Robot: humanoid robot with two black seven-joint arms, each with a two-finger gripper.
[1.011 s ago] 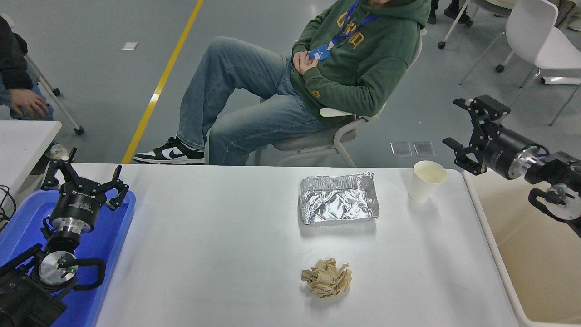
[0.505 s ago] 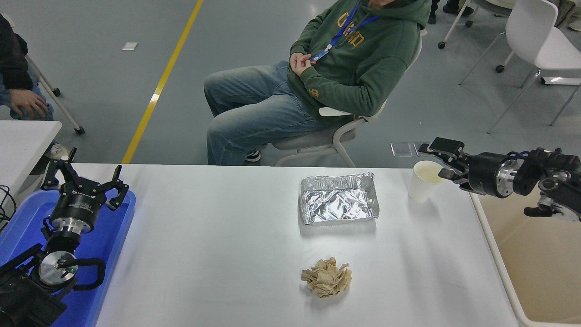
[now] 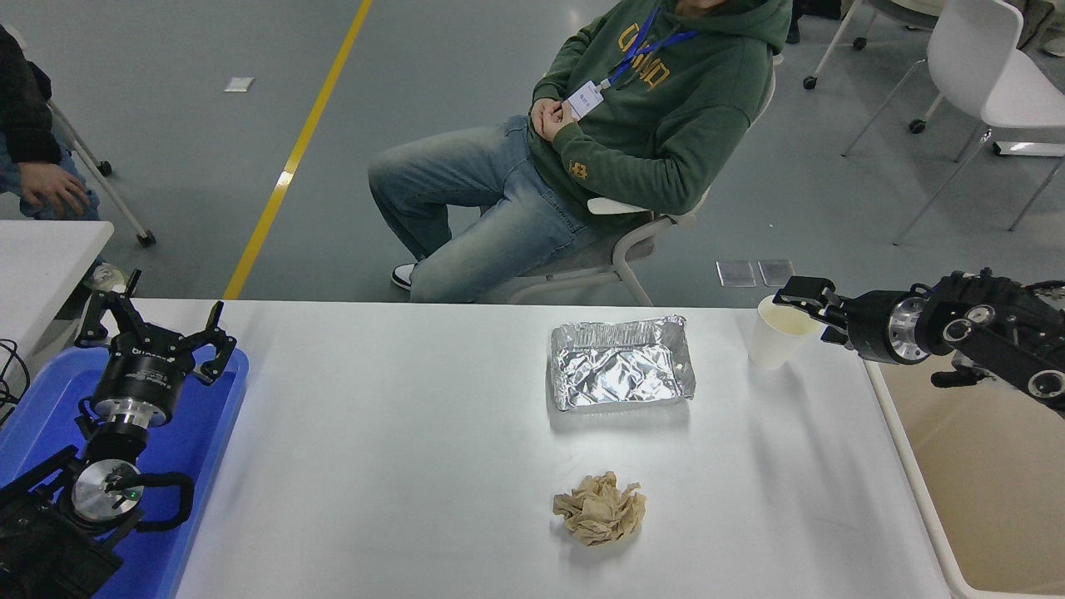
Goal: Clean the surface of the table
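The white table surface (image 3: 399, 466) fills the lower picture. On it lie a crumpled silver foil tray (image 3: 620, 363) at the back middle, a crumpled brown paper ball (image 3: 599, 509) nearer the front, and a white paper cup (image 3: 780, 332) at the back right, upright. My right gripper (image 3: 805, 309) comes in from the right, level with the cup's rim, its open fingers right at the cup's right side. My left gripper (image 3: 154, 330) is open and parked over the blue tray (image 3: 204, 466) at the lower left.
A beige plastic bin (image 3: 982, 482) stands off the table's right edge. A person in a green hoodie (image 3: 657, 108) sits on a chair behind the table. Another person's hand (image 3: 46, 187) and a smaller white table corner (image 3: 42, 258) are at the far left.
My right gripper came down from high over the bin and moved left to the cup's rim. The seated person shifted legs. The left arm has not moved.
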